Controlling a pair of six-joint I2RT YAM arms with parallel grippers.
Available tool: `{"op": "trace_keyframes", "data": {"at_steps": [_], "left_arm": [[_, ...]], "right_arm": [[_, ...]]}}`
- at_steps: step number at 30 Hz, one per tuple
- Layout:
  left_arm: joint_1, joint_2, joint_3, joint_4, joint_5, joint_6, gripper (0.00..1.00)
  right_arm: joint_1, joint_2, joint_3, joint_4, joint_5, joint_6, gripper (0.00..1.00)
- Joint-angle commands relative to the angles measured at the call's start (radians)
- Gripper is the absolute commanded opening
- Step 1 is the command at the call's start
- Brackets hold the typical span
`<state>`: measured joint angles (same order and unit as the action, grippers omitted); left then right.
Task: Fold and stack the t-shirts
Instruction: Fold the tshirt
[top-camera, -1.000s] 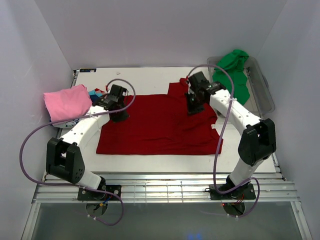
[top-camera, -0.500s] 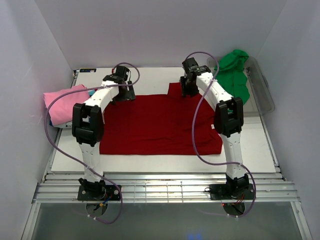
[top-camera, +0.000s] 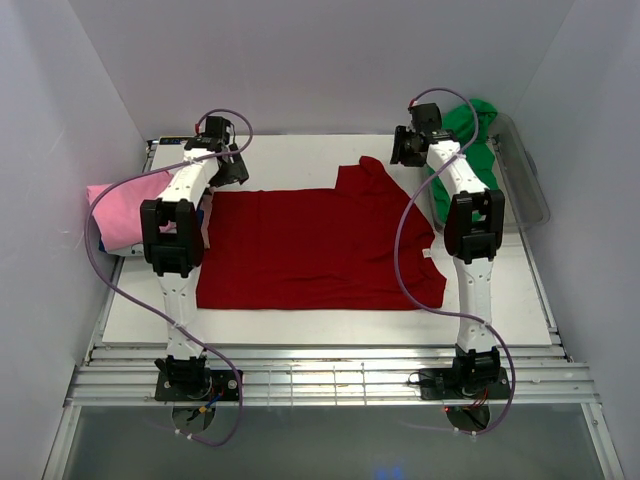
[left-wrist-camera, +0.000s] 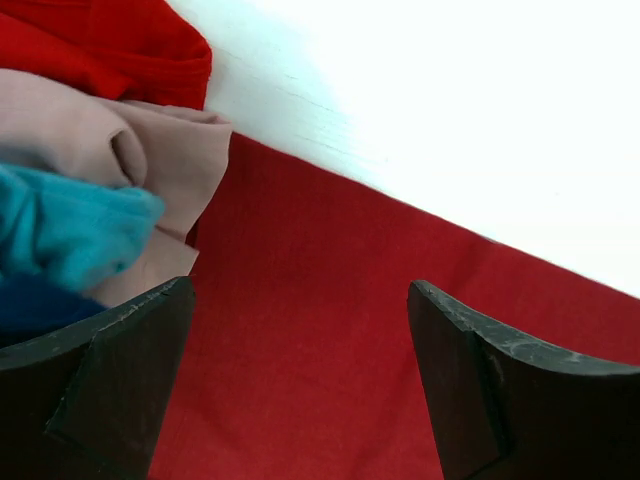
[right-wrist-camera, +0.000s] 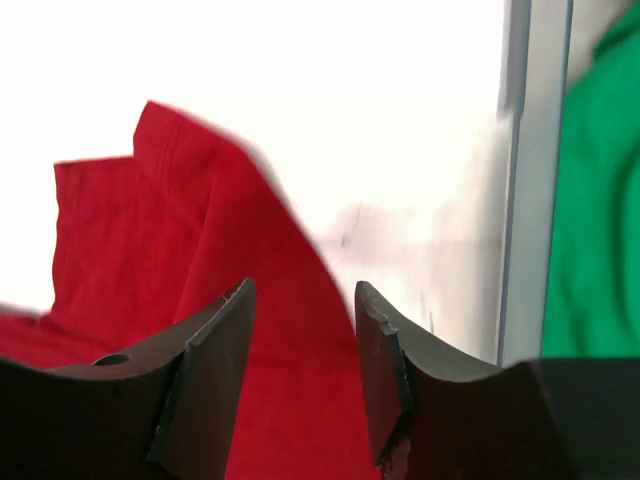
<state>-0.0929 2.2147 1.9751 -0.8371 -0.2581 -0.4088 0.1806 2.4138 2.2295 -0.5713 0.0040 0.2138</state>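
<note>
A red t-shirt (top-camera: 320, 250) lies spread flat across the middle of the table, one sleeve (top-camera: 365, 175) sticking out at its far edge. My left gripper (top-camera: 228, 168) hovers over the shirt's far left corner, jaws wide open with red cloth (left-wrist-camera: 300, 380) between them (left-wrist-camera: 300, 288). My right gripper (top-camera: 405, 150) hangs open just beyond the sleeve (right-wrist-camera: 200, 230), holding nothing (right-wrist-camera: 305, 288). A pink t-shirt (top-camera: 125, 205) rests folded at the left edge. Peach (left-wrist-camera: 160, 150) and blue (left-wrist-camera: 70, 225) cloth lie beside the red corner. A green t-shirt (top-camera: 468, 140) sits in the tub.
The clear plastic tub (top-camera: 528, 190) stands at the back right, its rim (right-wrist-camera: 520, 150) close to my right gripper. White walls enclose the table on three sides. Bare white tabletop (top-camera: 300, 155) shows behind the red shirt.
Both grippers have opened and let go of the red shirt. Both arms have swung back and outward to its far corners. The shirt has settled flat.
</note>
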Motion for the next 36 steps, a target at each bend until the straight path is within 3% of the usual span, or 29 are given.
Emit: {"op": "trace_keyframes", "data": {"at_steps": [1, 10, 21, 36], "left_arm": [[0.022, 0.025, 0.037, 0.000, -0.001, -0.013, 0.98], [0.041, 0.099, 0.062, 0.024, 0.054, -0.012, 0.98], [0.055, 0.168, 0.139, 0.033, 0.103, -0.062, 0.98], [0.059, 0.151, 0.119, 0.036, 0.117, -0.073, 0.98]], "right_arm": [[0.007, 0.054, 0.033, 0.125, -0.119, 0.022, 0.52], [0.007, 0.108, 0.010, 0.235, -0.228, 0.090, 0.54], [0.007, 0.148, 0.025, 0.338, -0.206, 0.113, 0.55], [0.007, 0.238, 0.081, 0.399, -0.210, 0.142, 0.56]]}}
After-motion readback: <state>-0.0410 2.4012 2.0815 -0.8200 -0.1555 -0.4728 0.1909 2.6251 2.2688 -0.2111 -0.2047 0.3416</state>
